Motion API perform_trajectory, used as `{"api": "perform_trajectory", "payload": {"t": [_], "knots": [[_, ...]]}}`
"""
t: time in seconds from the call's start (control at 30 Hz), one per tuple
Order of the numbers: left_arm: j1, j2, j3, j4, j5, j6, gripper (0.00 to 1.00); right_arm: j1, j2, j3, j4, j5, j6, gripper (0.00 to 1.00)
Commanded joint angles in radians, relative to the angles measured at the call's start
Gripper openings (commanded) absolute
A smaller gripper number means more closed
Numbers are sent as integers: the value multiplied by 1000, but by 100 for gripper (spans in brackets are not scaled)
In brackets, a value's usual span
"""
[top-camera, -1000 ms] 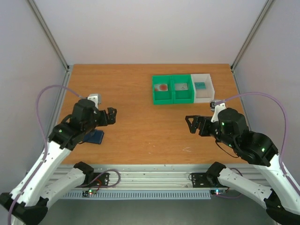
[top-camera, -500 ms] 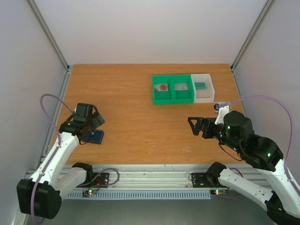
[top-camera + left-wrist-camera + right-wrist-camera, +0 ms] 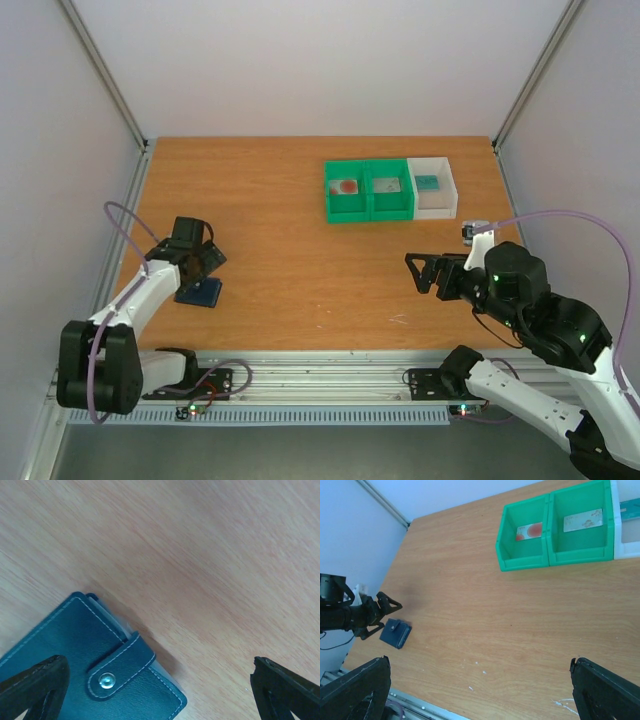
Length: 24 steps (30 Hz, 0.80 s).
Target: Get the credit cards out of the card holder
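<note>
The card holder [image 3: 200, 292] is a dark navy wallet lying closed on the table at the left, its snap tab [image 3: 120, 667] fastened. It also shows in the right wrist view [image 3: 396, 633]. No cards show in it, only a pale edge. My left gripper [image 3: 205, 260] is open and empty just above it; in the left wrist view [image 3: 160, 682] the wallet lies by the left finger. A red and white credit card [image 3: 346, 186] lies in the left green bin. My right gripper [image 3: 425, 272] is open and empty over the right of the table.
Two joined green bins [image 3: 368, 210] and a white bin [image 3: 436, 209] stand at the back right. The middle bin holds a pale card [image 3: 386, 184], the white bin a teal card [image 3: 427, 182]. The left table edge with a metal rail [image 3: 128, 215] is close to the wallet.
My left arm has swung back and down, so its gripper now points at the wallet from close above. My right gripper has drifted slightly right and toward the near edge.
</note>
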Motion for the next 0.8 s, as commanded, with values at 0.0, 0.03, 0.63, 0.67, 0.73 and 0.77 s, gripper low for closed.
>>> {"api": "perform_trajectory", "payload": {"t": [0.0,0.03,0.63,0.67,0.73,0.77], "knots": [[5,56,-18,86,49,-28,99,-3,-13,27,-32,13,-21,98],[5,72,-22,93,52,-28,99,-3,-12,27,-30,14,-21,99],[-33,130,-78,190,222,-55,99,-4,5,19,-19,9,-11,99],[-43,130,-77,195,227,-58,99,-3,7,19,-19,8,-11,99],[-66,130,-76,205,237,-66,99,-3,10,18,-20,5,-9,99],[-80,131,-74,213,248,-69,99,-3,12,18,-20,6,-9,99]]}}
